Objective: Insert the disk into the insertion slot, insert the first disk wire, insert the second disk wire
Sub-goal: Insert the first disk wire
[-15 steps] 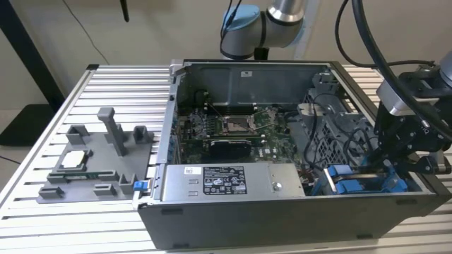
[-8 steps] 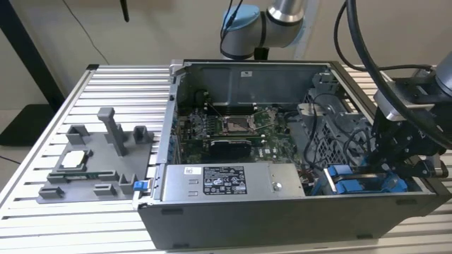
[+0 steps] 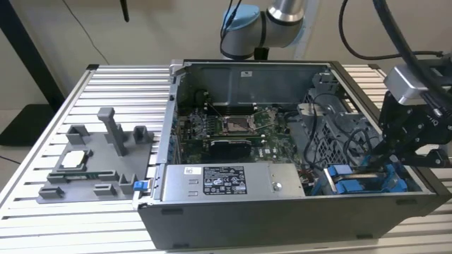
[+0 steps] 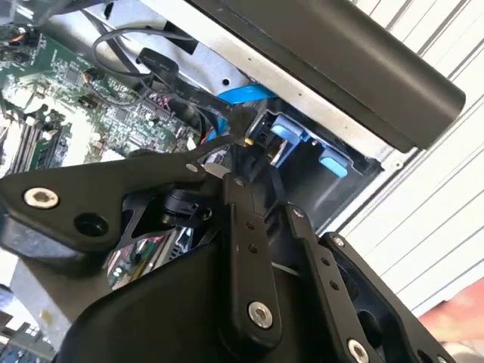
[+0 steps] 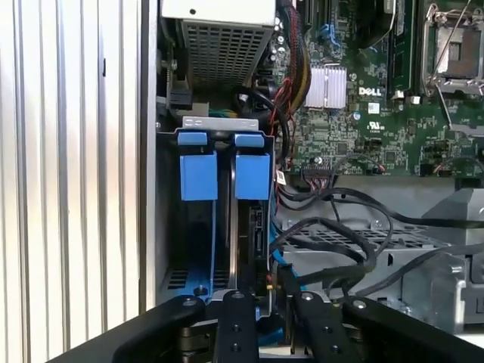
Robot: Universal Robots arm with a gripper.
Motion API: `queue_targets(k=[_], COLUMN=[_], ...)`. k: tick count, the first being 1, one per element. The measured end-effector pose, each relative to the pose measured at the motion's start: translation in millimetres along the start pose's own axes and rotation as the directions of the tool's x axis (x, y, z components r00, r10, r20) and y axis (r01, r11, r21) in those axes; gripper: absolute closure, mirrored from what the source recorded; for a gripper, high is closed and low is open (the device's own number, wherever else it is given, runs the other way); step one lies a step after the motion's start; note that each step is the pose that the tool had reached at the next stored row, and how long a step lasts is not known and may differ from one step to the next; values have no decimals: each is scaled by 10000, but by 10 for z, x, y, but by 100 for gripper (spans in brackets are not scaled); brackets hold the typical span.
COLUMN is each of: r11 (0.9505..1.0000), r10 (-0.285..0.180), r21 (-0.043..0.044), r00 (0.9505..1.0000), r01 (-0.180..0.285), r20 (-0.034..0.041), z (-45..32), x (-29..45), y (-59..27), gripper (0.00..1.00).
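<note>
From my station I judge that the first step is done. The disk [image 5: 248,227] stands on its edge inside the insertion slot [image 5: 219,122], at a corner of the open computer case [image 3: 282,225]. The blue tab of its carrier is at one end of the bay, just beside a second blue tab. In the exterior view the slot is at the exterior view's right, next to the power-supply box [image 3: 226,181]. The gripper [image 5: 274,306] hangs over the other end of the disk, very near to it, and a bundle of black wires [image 5: 333,234] runs close past the same place. The gripper is open, but I cannot tell if it carries a wire, because its own body covers that spot in both wrist views. I also cannot confirm whether any wire already sits in the socket of the disk. To my judgement the two wire steps are not yet finished.
</note>
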State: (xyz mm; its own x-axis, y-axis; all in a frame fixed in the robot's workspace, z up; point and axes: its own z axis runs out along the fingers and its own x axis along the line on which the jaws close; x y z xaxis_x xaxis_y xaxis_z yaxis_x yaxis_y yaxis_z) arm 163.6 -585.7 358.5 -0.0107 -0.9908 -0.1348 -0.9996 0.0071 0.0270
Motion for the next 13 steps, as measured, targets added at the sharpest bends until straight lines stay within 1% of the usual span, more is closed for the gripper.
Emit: queue_targets(k=[4, 5, 7, 9, 13], r11=[10000, 10000, 10000, 10000, 10000], r10=[0, 0, -2, -1, -1], r21=[0, -1, -1, -1, -1], r00=[10000, 10000, 10000, 10000, 10000], r01=[0, 0, 2, 1, 1], r20=[-3, 0, 0, 0, -2], z=[-152, -171, -172, -171, -164], x=[-36, -49, -73, -87, -129], y=[4, 5, 1, -24, -120], gripper=[0, 0, 0, 0, 0])
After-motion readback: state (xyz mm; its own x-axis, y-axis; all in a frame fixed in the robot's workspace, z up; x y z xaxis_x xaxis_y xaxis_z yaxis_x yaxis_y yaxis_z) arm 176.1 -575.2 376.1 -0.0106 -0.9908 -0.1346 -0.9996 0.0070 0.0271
